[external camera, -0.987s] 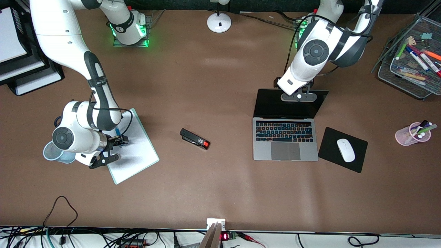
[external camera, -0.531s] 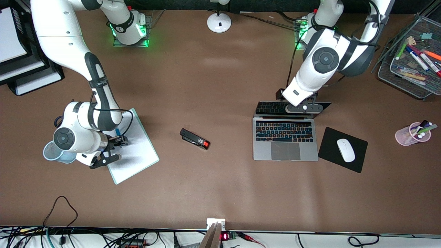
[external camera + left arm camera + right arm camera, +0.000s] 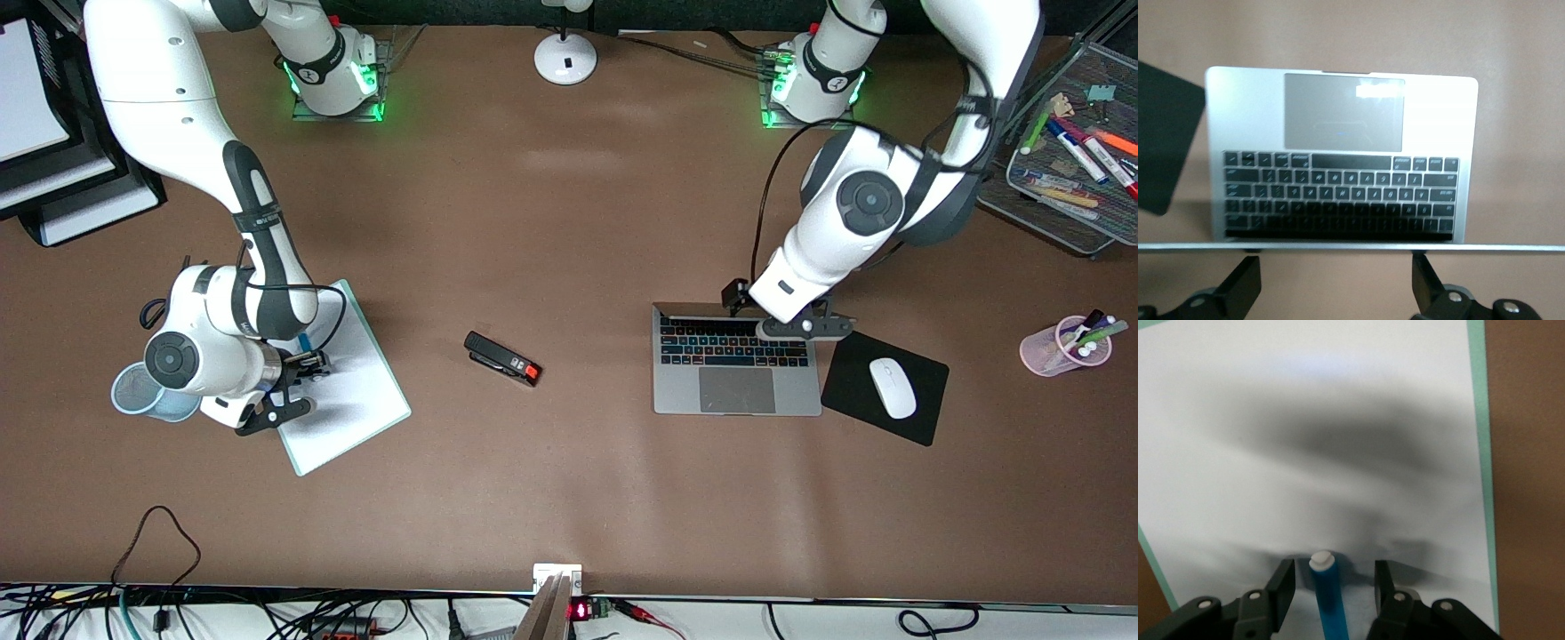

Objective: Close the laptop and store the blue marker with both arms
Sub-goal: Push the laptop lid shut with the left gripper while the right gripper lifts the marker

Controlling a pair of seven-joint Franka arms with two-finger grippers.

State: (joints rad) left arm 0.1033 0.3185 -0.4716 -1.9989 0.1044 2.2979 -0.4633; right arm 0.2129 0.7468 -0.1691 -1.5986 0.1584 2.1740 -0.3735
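Note:
The laptop (image 3: 736,391) lies open near the left arm's end of the table, keyboard and trackpad showing. Its lid shows only as a thin silver edge (image 3: 1351,247), raised above the keyboard. My left gripper (image 3: 789,324) is open and empty, its fingertips (image 3: 1245,280) at the back of the lid's top edge. The blue marker (image 3: 304,340) lies on a white clipboard (image 3: 356,400) at the right arm's end. My right gripper (image 3: 302,384) is low over the clipboard, open, with the marker (image 3: 1328,593) between its fingers, untouched.
A black stapler (image 3: 502,358) lies mid-table. A black mouse pad (image 3: 853,391) with a white mouse (image 3: 892,388) is beside the laptop. A pink pen cup (image 3: 1062,348), a mesh tray (image 3: 1058,213), a blue mesh cup (image 3: 133,391) and a lamp base (image 3: 565,58) stand around.
My left gripper has moved toward the front camera, pushing the laptop lid from leaning back to standing over the keyboard. The right arm has barely moved.

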